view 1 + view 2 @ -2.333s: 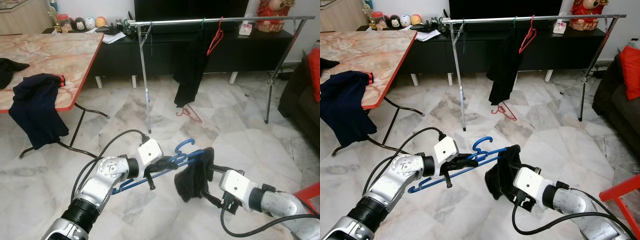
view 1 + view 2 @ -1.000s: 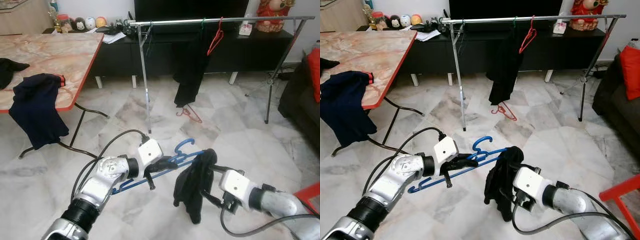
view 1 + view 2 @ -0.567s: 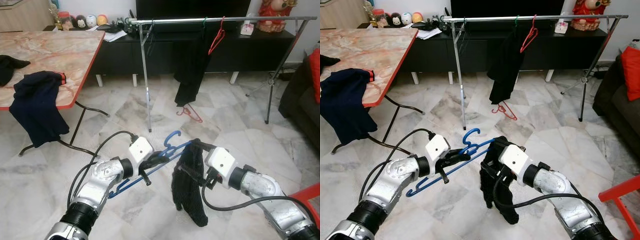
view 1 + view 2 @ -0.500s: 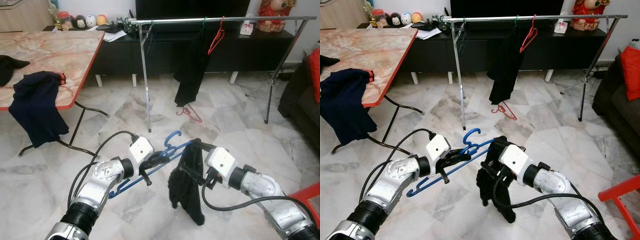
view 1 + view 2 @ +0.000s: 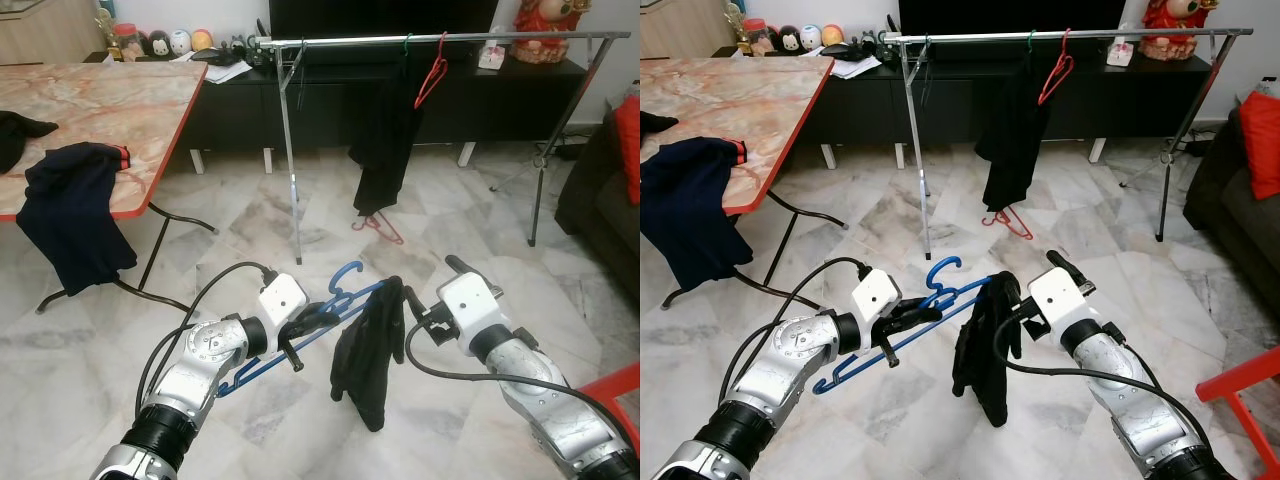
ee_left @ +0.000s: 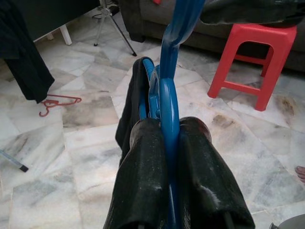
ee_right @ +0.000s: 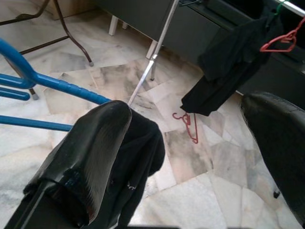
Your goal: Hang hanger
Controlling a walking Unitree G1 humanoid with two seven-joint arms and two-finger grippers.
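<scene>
The left hand is clamping the blue hanger between its pressed-together fingers, holding it low over the marble floor. A black garment is draping from the hanger's far end. The right hand is hovering beside it, fingers spread, one touching the cloth. Beyond, a clothes rail is carrying a red hanger.

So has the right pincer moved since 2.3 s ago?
Yes. The right pincer has risen and swung forward, toward the clothes rack, letting the black garment hang from the blue hanger.
</scene>
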